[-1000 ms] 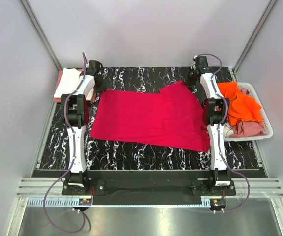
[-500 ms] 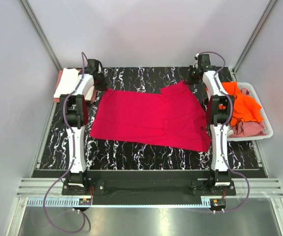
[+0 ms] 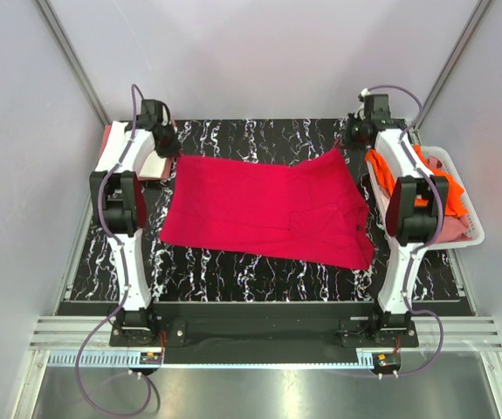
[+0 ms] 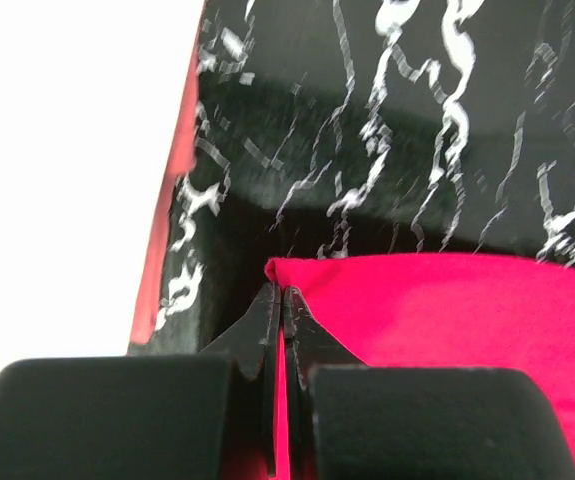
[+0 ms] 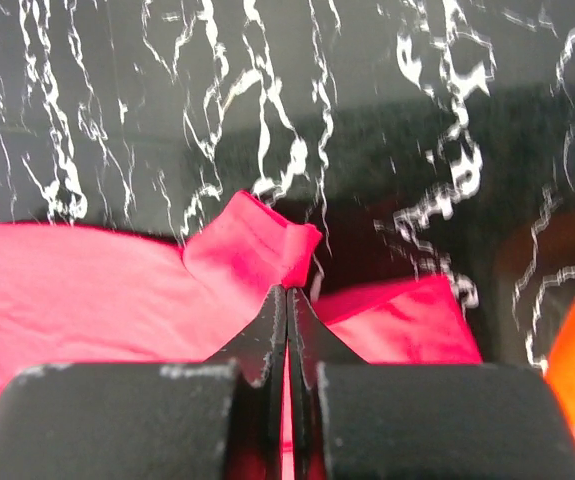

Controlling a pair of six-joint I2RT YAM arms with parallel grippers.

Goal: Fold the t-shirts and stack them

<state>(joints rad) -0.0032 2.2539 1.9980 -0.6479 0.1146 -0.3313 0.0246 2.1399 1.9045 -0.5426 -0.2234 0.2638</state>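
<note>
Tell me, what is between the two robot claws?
The red t-shirt: its far edge runs from the left gripper to the right gripper, both pinching it. The top view shows it.

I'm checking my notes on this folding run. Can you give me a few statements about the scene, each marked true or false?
1. The left gripper is shut on the crimson t-shirt. True.
2. An orange t-shirt lies in the white basket. True.
3. The right gripper hangs open over the white basket. False: it is shut on the crimson t-shirt's far corner.
4. The crimson t-shirt is folded small. False: it lies spread across the table.
</note>
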